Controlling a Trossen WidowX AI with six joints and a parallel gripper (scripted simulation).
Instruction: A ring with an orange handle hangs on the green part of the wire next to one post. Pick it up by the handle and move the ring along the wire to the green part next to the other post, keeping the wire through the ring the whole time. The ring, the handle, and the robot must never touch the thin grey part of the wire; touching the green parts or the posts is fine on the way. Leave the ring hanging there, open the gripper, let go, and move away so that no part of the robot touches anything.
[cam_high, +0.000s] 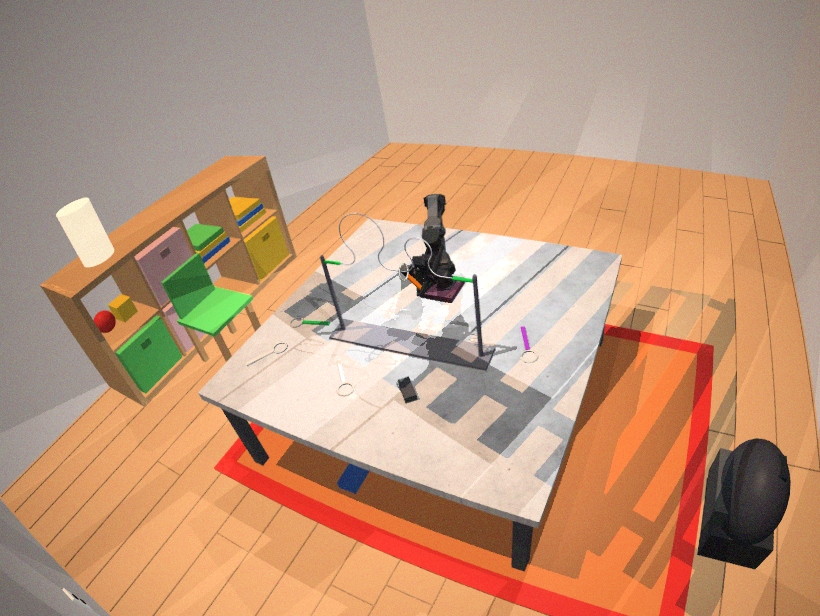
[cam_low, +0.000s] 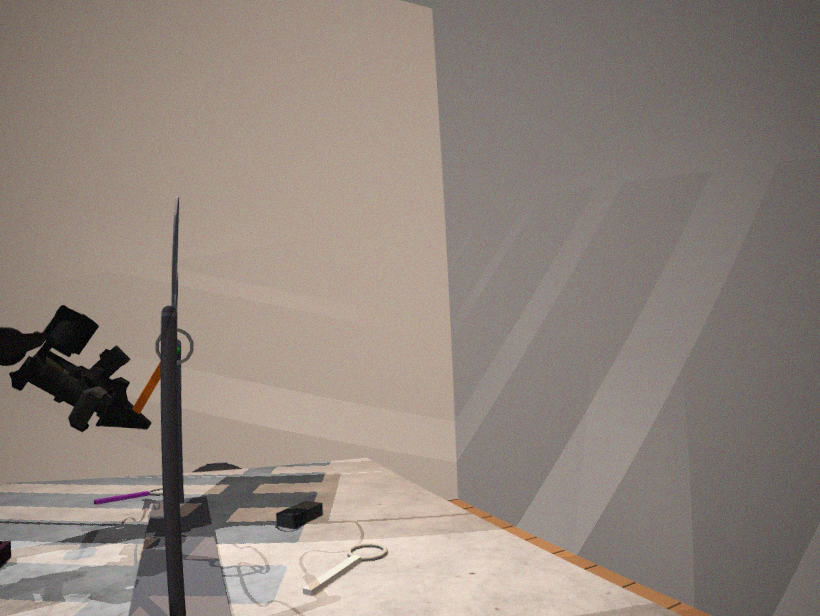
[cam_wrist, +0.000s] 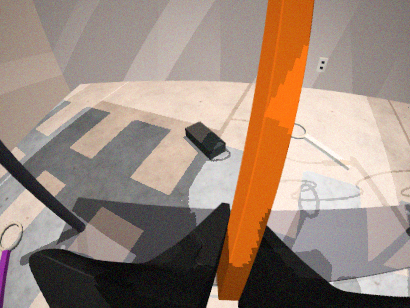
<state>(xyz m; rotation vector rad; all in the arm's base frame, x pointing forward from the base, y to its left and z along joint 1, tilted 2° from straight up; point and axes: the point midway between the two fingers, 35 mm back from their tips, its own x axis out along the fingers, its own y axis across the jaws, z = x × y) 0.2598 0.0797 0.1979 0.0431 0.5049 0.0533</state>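
My gripper (cam_high: 409, 276) (cam_low: 132, 416) (cam_wrist: 233, 211) is shut on the lower end of the orange handle (cam_high: 414, 283) (cam_low: 147, 387) (cam_wrist: 274, 116). In the exterior view the handle slants up to the pale ring (cam_low: 174, 346), which circles the wire line with the green part (cam_low: 178, 346) showing inside it. In the top view I hold it between the two posts, nearer the right post (cam_high: 477, 318). The thin grey wire (cam_high: 340, 233) loops up from the left post (cam_high: 333, 298) (cam_low: 171, 464). Green parts sit by the left post (cam_high: 335, 262) and the right post (cam_high: 464, 279). I cannot tell whether the ring touches the wire.
Loose rings lie on the table (cam_high: 424, 457): one with a green handle (cam_high: 311, 322), two with white handles (cam_high: 265, 356) (cam_high: 342, 381) (cam_low: 344, 563), one with a purple handle (cam_high: 527, 341) (cam_low: 122, 495) (cam_wrist: 3, 282). A black box (cam_high: 407, 389) (cam_low: 298, 513) (cam_wrist: 205, 138) lies in front of the dark base plate (cam_high: 371, 340).
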